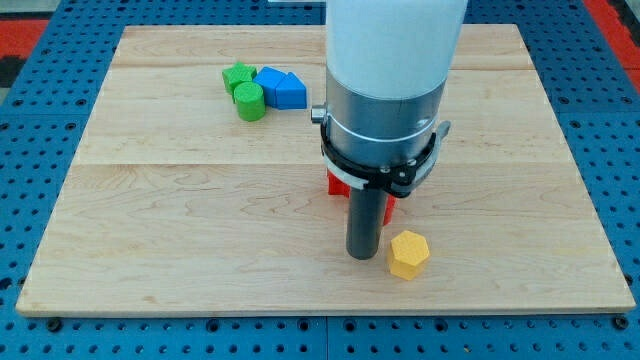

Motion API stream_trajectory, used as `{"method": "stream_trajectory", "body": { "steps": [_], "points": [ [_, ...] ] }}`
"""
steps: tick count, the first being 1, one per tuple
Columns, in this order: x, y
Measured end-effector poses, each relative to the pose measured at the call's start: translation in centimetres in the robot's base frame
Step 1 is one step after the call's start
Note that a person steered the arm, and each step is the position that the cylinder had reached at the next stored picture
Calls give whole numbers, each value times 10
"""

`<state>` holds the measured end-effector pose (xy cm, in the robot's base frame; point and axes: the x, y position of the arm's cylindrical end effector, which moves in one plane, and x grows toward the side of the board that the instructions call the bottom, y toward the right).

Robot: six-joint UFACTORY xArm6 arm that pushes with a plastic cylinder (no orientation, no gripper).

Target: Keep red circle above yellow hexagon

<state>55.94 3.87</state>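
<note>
Wooden board (150, 230) carrying a yellow hexagon (408, 254), a partly hidden red block (338, 183), green blocks (244, 90) and blue blocks (280, 87).

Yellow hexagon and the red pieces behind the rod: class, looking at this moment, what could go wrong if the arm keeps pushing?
1. My tip sits just to the view's left of the yellow hexagon; a sideways nudge could slide it rightward or toward the board's bottom edge.
2. The red block is mostly hidden behind the arm, so its shape and position are hard to judge.
3. A sweep toward the view's top could push the red block out of line.
</note>
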Motion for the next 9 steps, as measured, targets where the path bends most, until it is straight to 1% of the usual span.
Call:
{"method": "stream_trajectory", "body": {
  "steps": [2, 3, 4, 5, 6, 7, 9],
  "points": [
    [4, 92],
    [5, 65],
    [3, -5],
    [-31, -30],
    [-51, -17],
    [-57, 7],
    [-58, 88]
  ]
}}
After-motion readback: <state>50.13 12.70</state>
